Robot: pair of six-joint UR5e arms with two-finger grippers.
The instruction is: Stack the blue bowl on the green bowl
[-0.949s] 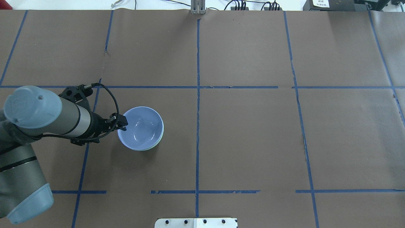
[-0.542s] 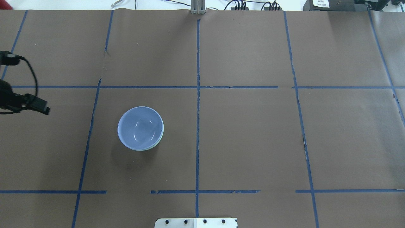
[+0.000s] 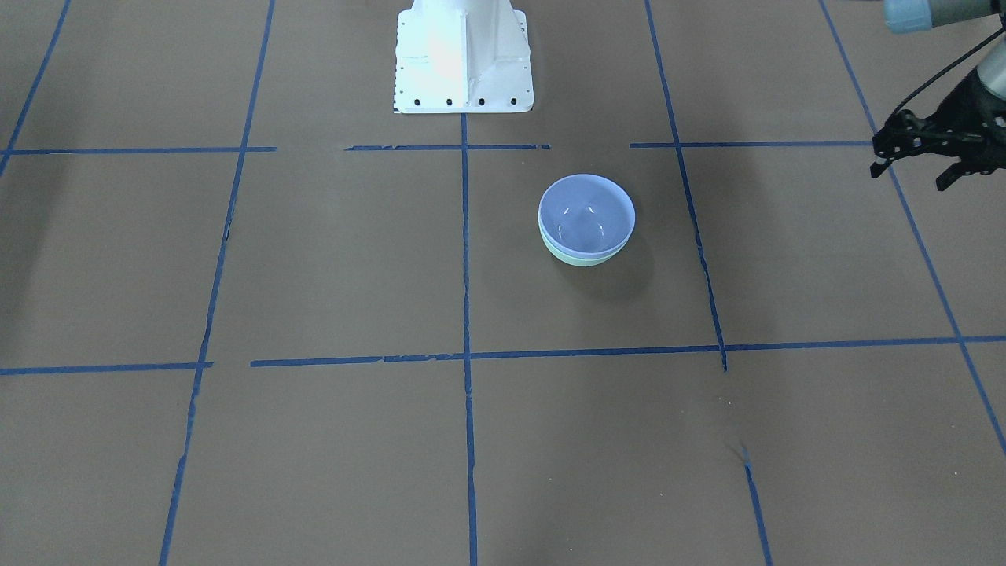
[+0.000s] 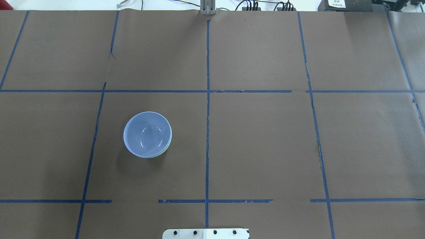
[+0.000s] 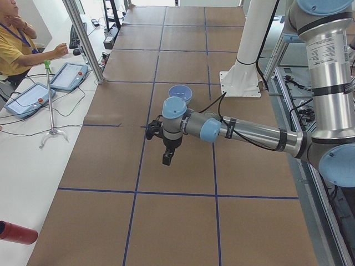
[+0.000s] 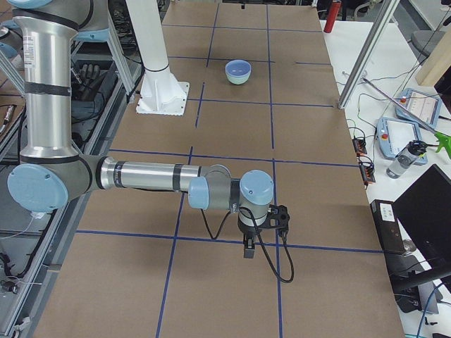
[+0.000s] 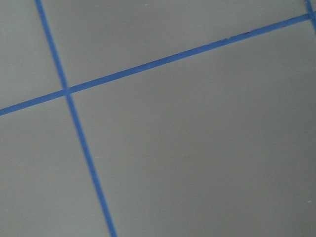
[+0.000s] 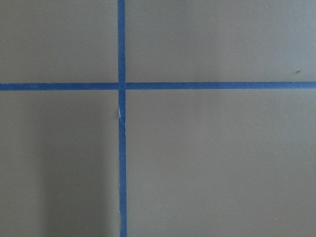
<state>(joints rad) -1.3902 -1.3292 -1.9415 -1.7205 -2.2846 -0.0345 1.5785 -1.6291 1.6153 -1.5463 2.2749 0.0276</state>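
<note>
Blue bowl point(image 5: 181, 92) already sits nested in green bowl point(image 3: 585, 259), about 12 o'clock from the left gripper point(image 5: 166, 158) in the left-side view, and I can't tell whether that gripper's parted.

The left gripper point(image 5: 167, 159) was drawn away from the rim of the blue bowl point(image 4: 147, 133), was carried out past the overhead view's left edge, and was left hanging above the table point(image 5: 183, 221), well apart from the bowl.
</note>
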